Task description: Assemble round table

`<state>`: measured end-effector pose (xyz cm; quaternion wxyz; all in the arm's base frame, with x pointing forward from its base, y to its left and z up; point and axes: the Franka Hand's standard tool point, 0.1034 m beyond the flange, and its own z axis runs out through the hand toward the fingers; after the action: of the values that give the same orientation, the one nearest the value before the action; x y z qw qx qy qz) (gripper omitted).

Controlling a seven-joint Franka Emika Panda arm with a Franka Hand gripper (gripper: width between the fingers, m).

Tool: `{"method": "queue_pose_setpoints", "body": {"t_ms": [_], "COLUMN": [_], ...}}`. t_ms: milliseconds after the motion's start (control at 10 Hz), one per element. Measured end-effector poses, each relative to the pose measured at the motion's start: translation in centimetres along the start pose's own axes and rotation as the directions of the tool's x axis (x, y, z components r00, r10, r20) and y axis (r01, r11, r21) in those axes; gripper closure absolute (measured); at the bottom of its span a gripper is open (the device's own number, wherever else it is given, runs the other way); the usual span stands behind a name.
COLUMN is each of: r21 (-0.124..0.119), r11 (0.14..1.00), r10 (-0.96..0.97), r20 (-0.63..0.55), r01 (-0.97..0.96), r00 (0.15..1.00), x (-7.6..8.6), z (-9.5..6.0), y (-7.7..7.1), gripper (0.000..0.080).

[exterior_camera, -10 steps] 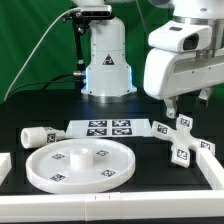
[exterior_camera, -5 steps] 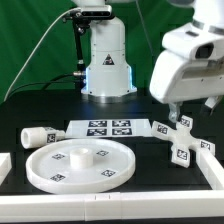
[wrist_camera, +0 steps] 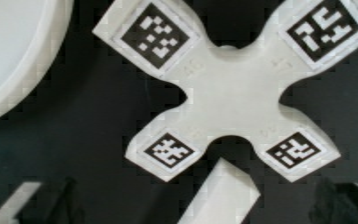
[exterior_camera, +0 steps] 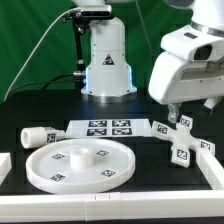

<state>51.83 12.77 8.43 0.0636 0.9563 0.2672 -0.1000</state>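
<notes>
The large round rimmed disc (exterior_camera: 78, 163) with its central hub lies at the front of the black table, and its edge (wrist_camera: 5, 60) also shows in the wrist view. The short cylindrical leg (exterior_camera: 37, 136) lies on its side behind the disc, towards the exterior view's left. The cross-shaped base (exterior_camera: 178, 139) lies flat at the exterior view's right, and it fills the wrist view (wrist_camera: 229, 92) with its tags up. My gripper (exterior_camera: 183, 113) hangs open just above the base, touching nothing. One dark finger (wrist_camera: 34, 205) shows dimly.
The marker board (exterior_camera: 108, 128) lies between the leg and the base. The robot's pedestal (exterior_camera: 107, 62) stands behind it. White straight rails border the table at the exterior view's left (exterior_camera: 4, 165) and right (exterior_camera: 211, 163). A green curtain hangs at the back.
The arm shifted slightly towards the exterior view's right over the cross-shaped base, then held still. The jaws stayed open. No part moved.
</notes>
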Motion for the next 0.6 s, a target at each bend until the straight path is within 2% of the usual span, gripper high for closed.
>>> {"method": "queue_pose_setpoints", "body": {"t_ms": [100, 200, 300, 600], "r21": [-0.035, -0.074, -0.06, -0.06], "r11": [0.996, 0.992, 0.996, 0.996], "r10": [0.083, 0.114, 0.072, 0.073], "r20": [0.059, 0.102, 0.082, 0.084], "r01": [-0.081, -0.106, -0.067, -0.068], "r00": [0.995, 0.988, 0.994, 0.994], "x": [-0.5, 0.0, 0.4, 0.3], "z": [0.6, 1.1, 1.9, 2.0], "y": [-0.5, -1.0, -0.7, -0.6], "gripper": [0.015, 0.015, 0.015, 0.015]}}
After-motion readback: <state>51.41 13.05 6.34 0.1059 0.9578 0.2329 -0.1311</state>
